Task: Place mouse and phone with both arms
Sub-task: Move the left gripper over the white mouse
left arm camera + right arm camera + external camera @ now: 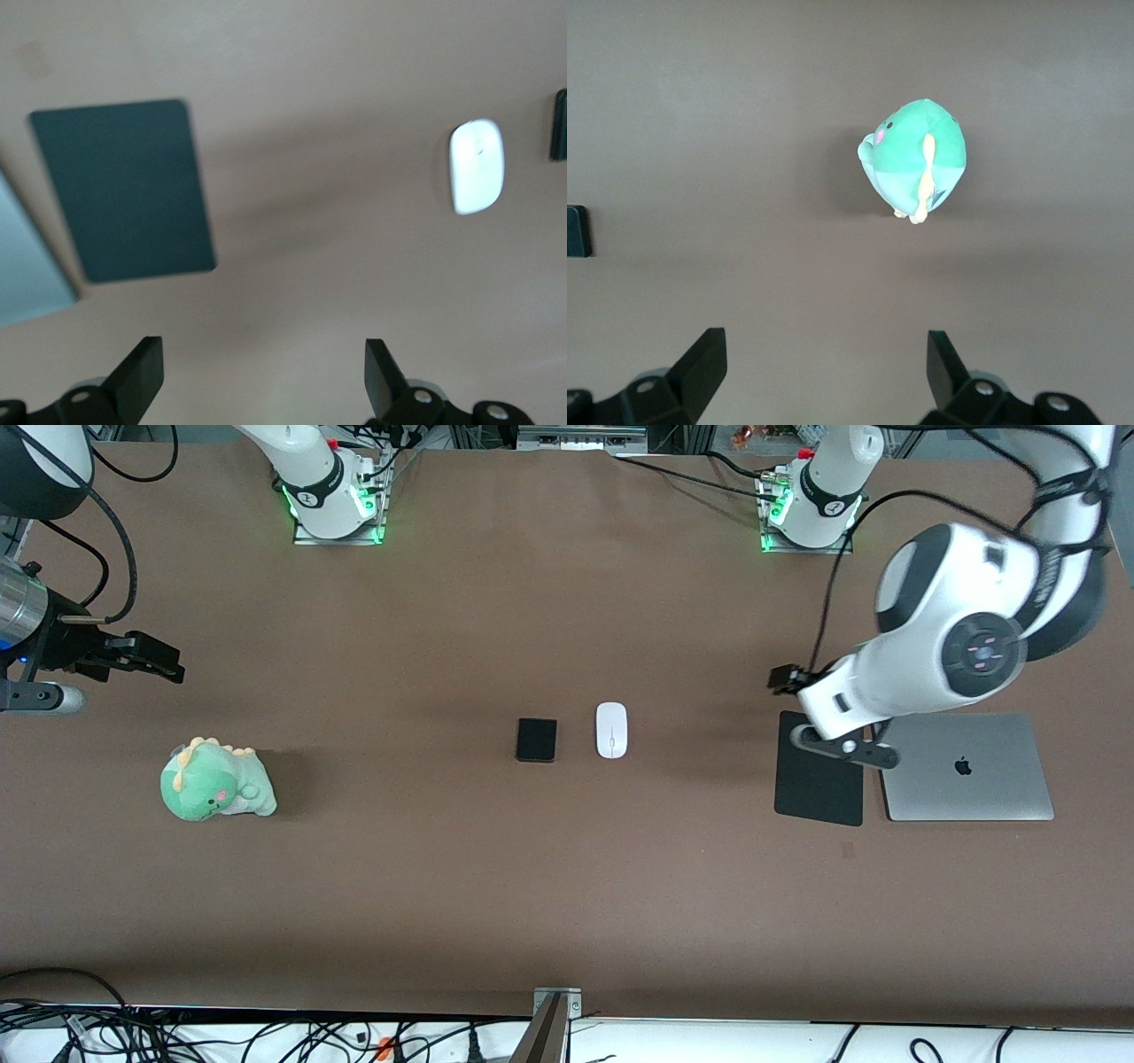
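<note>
**Q:** Where do the task pieces sit?

**A:** Centre of the front view. The phone (537, 740), a black slab, lies flat on the brown table (567, 886). The mouse (611, 730), white, lies just beside it toward my left arm's end, not touching. Both are bare, nothing on them.

**Q:** Your left gripper?

**A:** My left gripper (785, 680) hangs at the right of the front frame, over the table by the upper edge of the black mouse pad (819, 781). Fingers (142, 370) spread wide, nothing between them. In the left wrist view the pad shows upper left, the mouse upper right, the phone's edge at the right margin.

**Q:** And the right one?

**A:** My right gripper (158, 661) is at the far left of the front frame, over bare table above the green dinosaur plush (215, 781). Jaws fully apart, empty. Its wrist view shows the plush centre-right and a corner of the phone at the left margin.

**Q:** Anything else down there?

**A:** A closed silver laptop (967, 767), Apple logo up, just beside the mouse pad at my left arm's end; a narrow gap between them. The plush stands well apart from phone and mouse.
</note>
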{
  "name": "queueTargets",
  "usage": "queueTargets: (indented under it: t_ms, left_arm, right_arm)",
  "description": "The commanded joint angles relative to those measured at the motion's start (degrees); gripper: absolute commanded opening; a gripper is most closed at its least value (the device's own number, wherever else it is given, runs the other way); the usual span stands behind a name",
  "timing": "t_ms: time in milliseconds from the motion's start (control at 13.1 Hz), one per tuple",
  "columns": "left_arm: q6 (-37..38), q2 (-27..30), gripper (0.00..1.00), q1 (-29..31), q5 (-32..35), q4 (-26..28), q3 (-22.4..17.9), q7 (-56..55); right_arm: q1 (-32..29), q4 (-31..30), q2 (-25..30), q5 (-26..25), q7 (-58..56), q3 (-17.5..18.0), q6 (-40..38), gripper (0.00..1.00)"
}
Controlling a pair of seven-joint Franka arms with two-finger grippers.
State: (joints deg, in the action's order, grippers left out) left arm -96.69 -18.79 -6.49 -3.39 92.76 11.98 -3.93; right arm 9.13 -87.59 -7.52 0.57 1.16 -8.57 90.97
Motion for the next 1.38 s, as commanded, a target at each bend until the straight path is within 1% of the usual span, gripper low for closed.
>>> queueTargets:
  t_ms: [0, 230, 459, 536, 689, 765, 842, 918, 1224, 1301]
  left_arm:
    - [-5.84, -3.95, 1.0, -5.88, -0.92, -1.71, -0.11, -5.63]
    - [-15.86, -8.61, 1.0, -11.69, -0.75, -1.71, -0.11, -12.57]
    - [-23.78, -14.14, 1.0, -17.22, 0.74, -1.18, -0.37, -24.07]
    - [-26.5, -15.99, 1.0, -18.02, 1.53, -0.66, -0.2, -25.41]
    - [-31.25, -17.5, 1.0, -20.92, 1.63, 1.45, -0.72, -26.91]
    - [-33.71, -18.38, 1.0, -21.28, 2.67, 2.41, -0.73, -27.88]
    - [-36.17, -19.17, 1.0, -21.89, 5.64, 3.38, -0.64, -28.76]
    - [-37.41, -19.96, 1.0, -21.9, 7.24, 3.83, -0.55, -30.51]
    - [-39.44, -22.33, 1.0, -23.39, 7.78, 3.83, -0.81, -33.15]
    - [-41.89, -23.12, 1.0, -23.57, 7.87, 3.92, -0.81, -33.95]
  right_arm:
    - [-0.16, 1.1, -0.3, -0.14, -0.98, -0.04, -0.36, 1.0]
    - [-0.16, 1.1, -0.3, -0.14, -0.98, -0.04, -0.36, 1.0]
    - [-0.16, 1.1, -0.3, -0.14, -0.98, -0.04, -0.27, 1.0]
    - [-0.16, 1.1, -0.3, -0.14, -0.98, -0.04, -0.36, 1.0]
    - [-0.25, 1.1, -0.3, -0.14, -0.98, -0.04, -0.36, 1.0]
    - [-0.25, 1.1, -0.3, -0.14, -0.98, -0.04, -0.36, 1.0]
    - [-0.16, 1.1, -0.3, -0.14, -0.98, -0.04, -0.36, 1.0]
    - [-0.25, 1.1, -0.3, -0.14, -0.98, -0.04, -0.36, 1.0]
    - [-0.25, 1.1, -0.3, -0.14, -0.98, -0.04, -0.36, 1.0]
    - [-0.25, 1.1, -0.3, -0.14, -0.98, -0.04, -0.36, 1.0]
